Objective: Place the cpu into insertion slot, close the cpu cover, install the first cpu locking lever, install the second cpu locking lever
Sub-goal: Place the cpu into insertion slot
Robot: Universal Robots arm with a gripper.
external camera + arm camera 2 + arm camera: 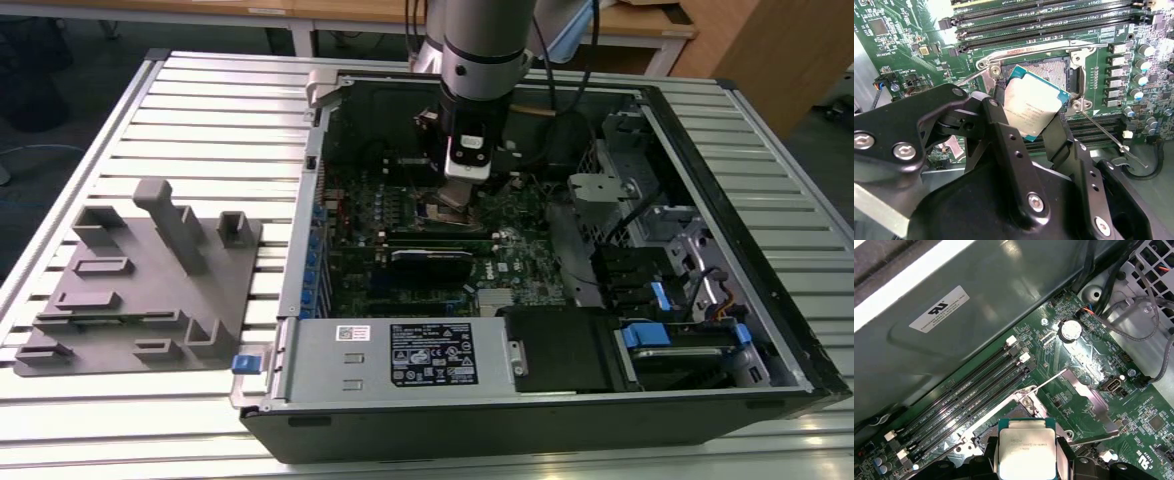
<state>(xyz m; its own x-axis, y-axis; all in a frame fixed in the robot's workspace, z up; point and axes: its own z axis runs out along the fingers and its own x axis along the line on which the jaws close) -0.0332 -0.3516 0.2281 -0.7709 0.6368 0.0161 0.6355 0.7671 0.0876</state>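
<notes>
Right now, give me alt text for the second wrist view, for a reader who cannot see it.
The gripper clamps the cpu, silvery top tilted, over the open socket on a green motherboard. A thin metal lever juts out beside the socket, and memory slots run beyond it.

In the exterior view the arm (478,40) is a round, silvery-grey tube with a darker band low on it and a white block (466,150) beneath. Black cables (589,30) trail beside it. In the second wrist view the gripper (1029,114) is mostly matte black. It has thick angular linkage plates and two flat fingers (1004,147) dotted with small holes (perhaps spare screw holes), fastened by round silver screws (903,151).
</notes>
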